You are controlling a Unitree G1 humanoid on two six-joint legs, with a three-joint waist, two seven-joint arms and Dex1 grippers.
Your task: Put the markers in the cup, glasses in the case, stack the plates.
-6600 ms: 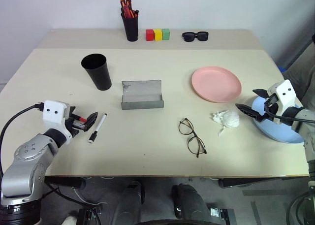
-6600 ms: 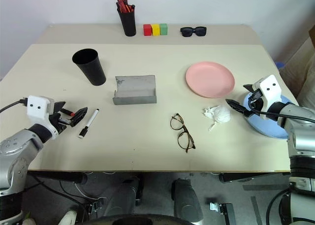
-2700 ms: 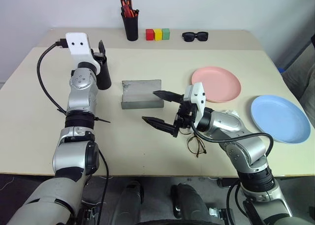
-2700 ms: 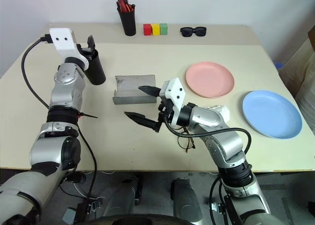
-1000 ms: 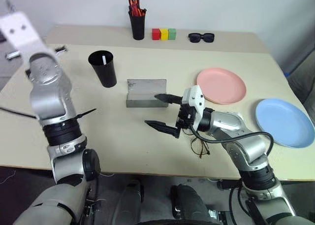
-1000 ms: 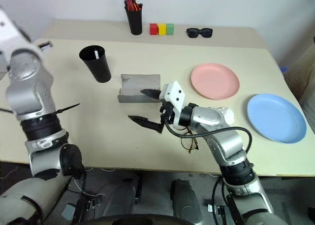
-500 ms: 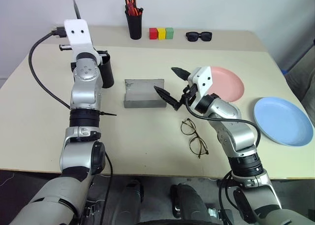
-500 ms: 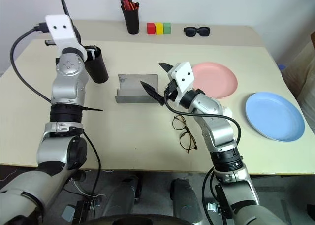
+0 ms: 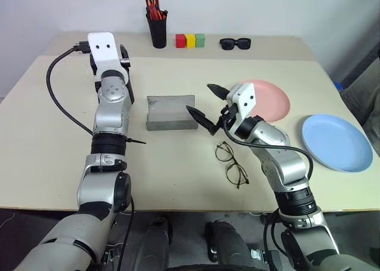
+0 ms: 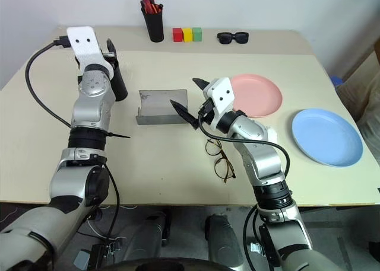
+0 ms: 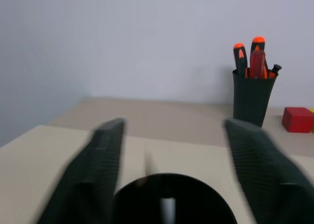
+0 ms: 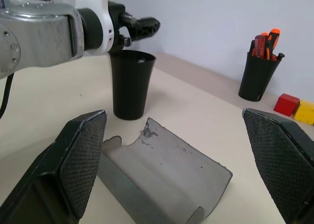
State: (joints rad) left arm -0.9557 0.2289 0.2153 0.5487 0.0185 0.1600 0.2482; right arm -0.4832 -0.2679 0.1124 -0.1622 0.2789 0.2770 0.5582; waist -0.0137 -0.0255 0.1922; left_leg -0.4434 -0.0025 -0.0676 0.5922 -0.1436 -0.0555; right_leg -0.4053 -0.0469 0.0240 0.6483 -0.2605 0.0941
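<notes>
Now the left gripper [image 11: 169, 175], jaws wide, hovers over the cup [image 12: 130, 84], having just let go of a marker [image 11: 167, 208]; right gripper [image 9: 206, 105] gapes at the case's [image 9: 171, 112] three o'clock.

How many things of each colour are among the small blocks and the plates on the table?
Red: 1, a block
Yellow: 1, a block
Green: 1, a block
Pink: 1, a plate
Blue: 1, a plate
Total: 5
</notes>
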